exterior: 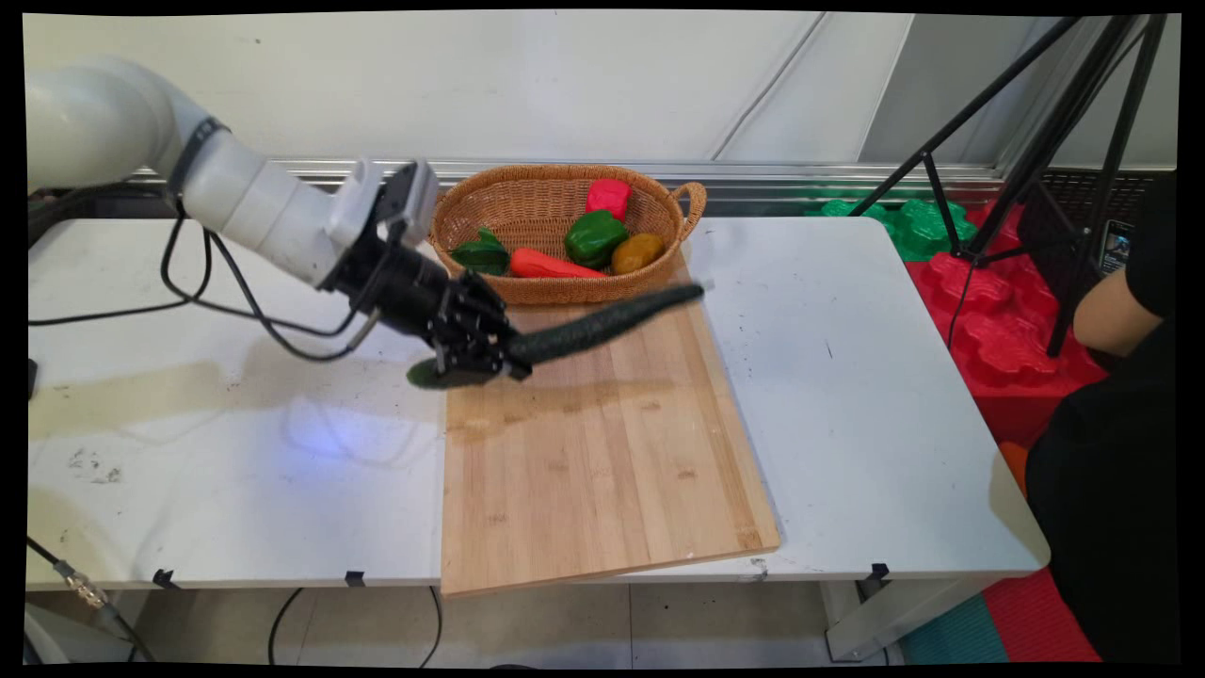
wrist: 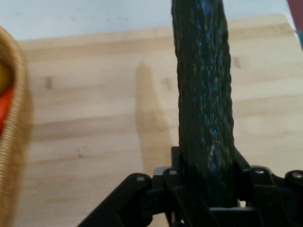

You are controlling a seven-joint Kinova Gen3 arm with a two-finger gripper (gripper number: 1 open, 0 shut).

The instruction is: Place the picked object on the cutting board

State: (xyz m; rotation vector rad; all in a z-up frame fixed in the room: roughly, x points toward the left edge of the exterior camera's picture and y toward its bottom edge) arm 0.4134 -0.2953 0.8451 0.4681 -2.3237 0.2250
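The cutting board (exterior: 602, 452) fills your lower centre; above it the gripper (exterior: 475, 353) grips a cucumber (exterior: 602, 325) below the basket (exterior: 555, 282).

Bumpy, matt-skinned cucumber (wrist: 204, 94); pale, grained wooden cutting board (exterior: 602, 452); woven wicker basket (exterior: 555, 287); smooth, glossy vegetables.

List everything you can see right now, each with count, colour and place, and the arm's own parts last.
cucumber: 1, dark green, held above the cutting board's far end
cutting board: 1, light wood, table centre
basket: 1, tan wicker, behind the board
bell peppers: 3, two green, one red, in the basket
carrot: 1, orange, in the basket
potato-like vegetable: 1, yellow-brown, in the basket
table: 1, white
tripod: 1, black, far right
person: 1, in black, right edge
gripper: 1, black, shut on the cucumber
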